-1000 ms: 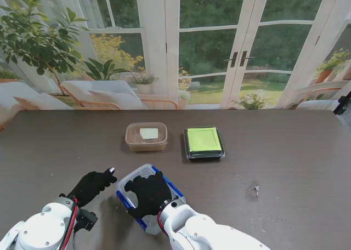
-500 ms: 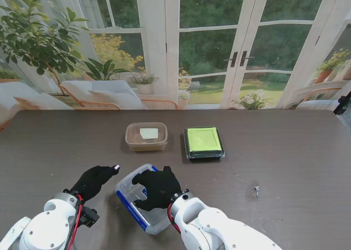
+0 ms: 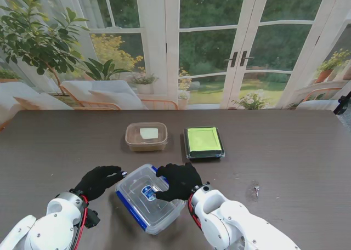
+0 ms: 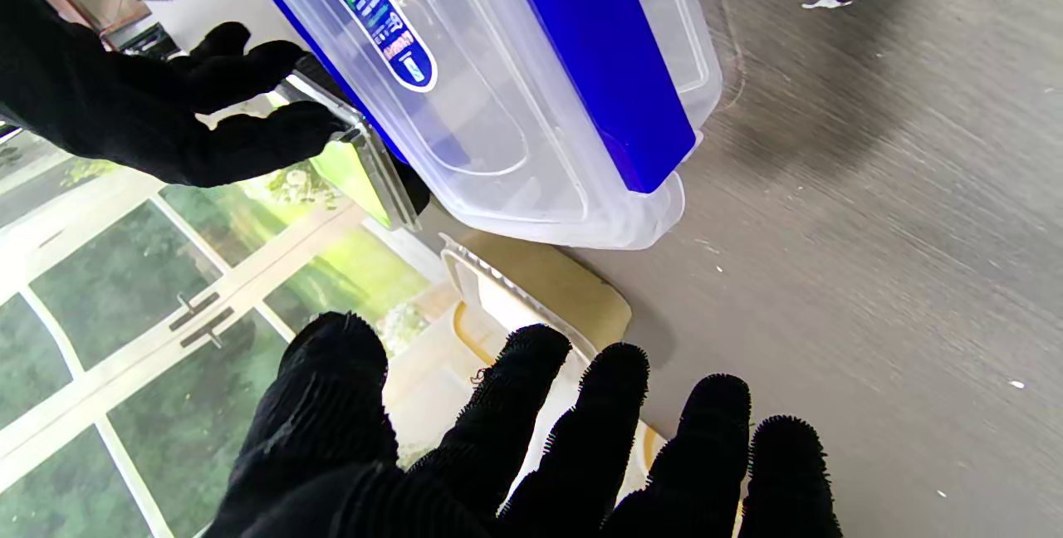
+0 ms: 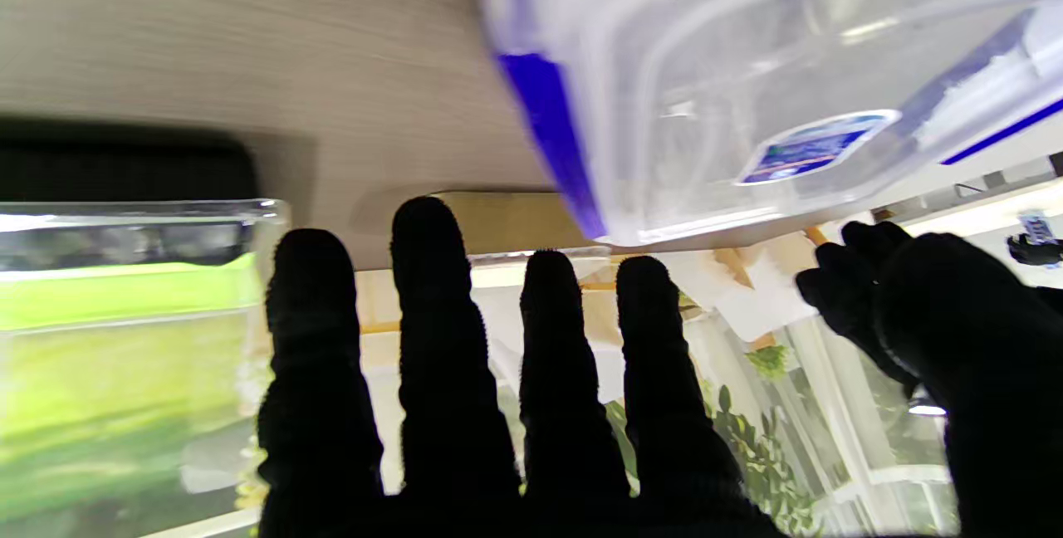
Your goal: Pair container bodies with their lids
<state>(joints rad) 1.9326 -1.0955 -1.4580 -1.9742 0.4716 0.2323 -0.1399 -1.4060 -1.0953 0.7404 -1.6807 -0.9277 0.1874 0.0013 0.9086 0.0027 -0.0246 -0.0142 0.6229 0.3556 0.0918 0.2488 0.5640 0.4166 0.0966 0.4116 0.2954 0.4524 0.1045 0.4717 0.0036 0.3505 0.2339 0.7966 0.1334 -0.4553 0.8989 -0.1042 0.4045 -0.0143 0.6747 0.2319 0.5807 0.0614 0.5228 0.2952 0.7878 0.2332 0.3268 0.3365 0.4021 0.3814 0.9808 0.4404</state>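
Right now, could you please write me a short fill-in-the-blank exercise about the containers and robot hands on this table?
1. The clear plastic container with blue clips lies between the two black-gloved robot ____.
2. The black tray farther from me has a lid coloured ____.
3. To the left of that tray sits the ____ translucent tub.
4. The oval sticker on the clear container's lid is mostly ____.

Missing words: hands; green; brown; blue

Clear blue-clipped container (image 3: 149, 198) near me, between left hand (image 3: 98, 181) and right hand (image 3: 178, 181); right hovers above rim.
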